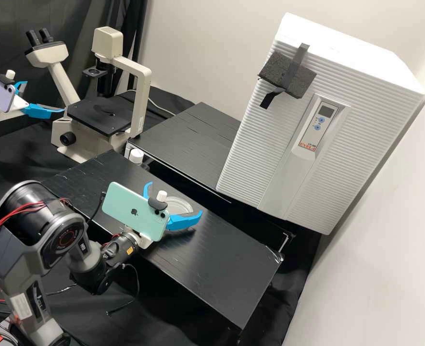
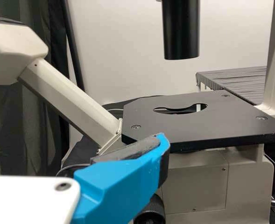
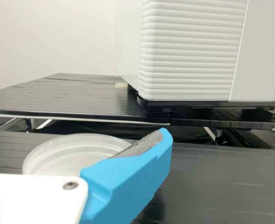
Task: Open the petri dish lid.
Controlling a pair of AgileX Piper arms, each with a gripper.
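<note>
In the high view my right gripper (image 1: 175, 198) stands open low over the near black shelf, one blue finger on each side of a clear round petri dish (image 1: 178, 206). The right wrist view has the dish (image 3: 72, 151) between the spread fingers of my right gripper (image 3: 76, 135), one finger hiding part of its rim; I cannot tell lid from base. At the high view's left edge my left gripper (image 1: 45, 96) is open beside the microscope. In the left wrist view my left gripper (image 2: 76, 141) has one finger in front of the microscope stage's corner.
The microscope (image 1: 99, 115) stands at the back left. A large white ribbed box (image 1: 270, 139) with a control panel rests on the rear shelf (image 1: 193, 139). A white cap (image 1: 136, 156) rises between the shelves.
</note>
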